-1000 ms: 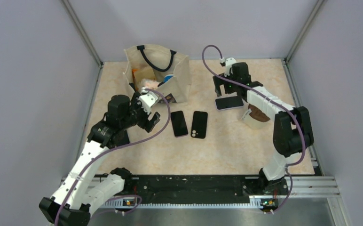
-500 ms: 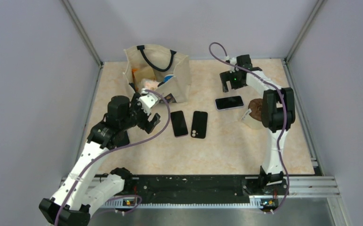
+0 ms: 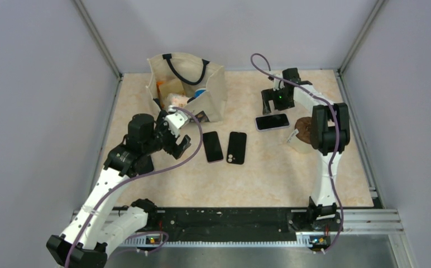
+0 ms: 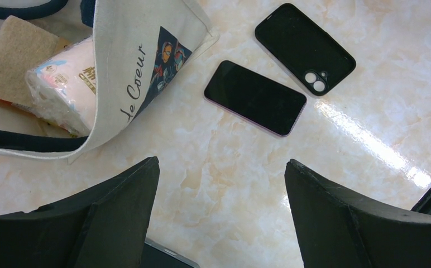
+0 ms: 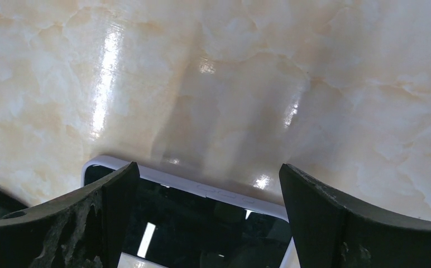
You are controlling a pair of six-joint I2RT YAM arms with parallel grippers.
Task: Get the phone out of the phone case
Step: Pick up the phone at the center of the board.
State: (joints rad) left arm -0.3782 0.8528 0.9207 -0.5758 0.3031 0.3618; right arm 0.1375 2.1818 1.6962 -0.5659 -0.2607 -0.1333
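Gleaming black phone (image 3: 272, 121), white-rimmed case (image 5: 163, 177)

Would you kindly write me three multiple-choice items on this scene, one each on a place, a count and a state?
1. The white-edged phone lies on the table: A. at its near left corner; B. by the right gripper; C. at its near edge.
2. Phone-shaped items on the table: A. one; B. four; C. five.
3. The left gripper is: A. open, empty; B. shut on something; C. shut, empty.
Key: B, it lies right beside that gripper; B, it, the pink-edged phone, the black phone case and the dark phone by the left arm; A, its jaws stand apart over bare table.
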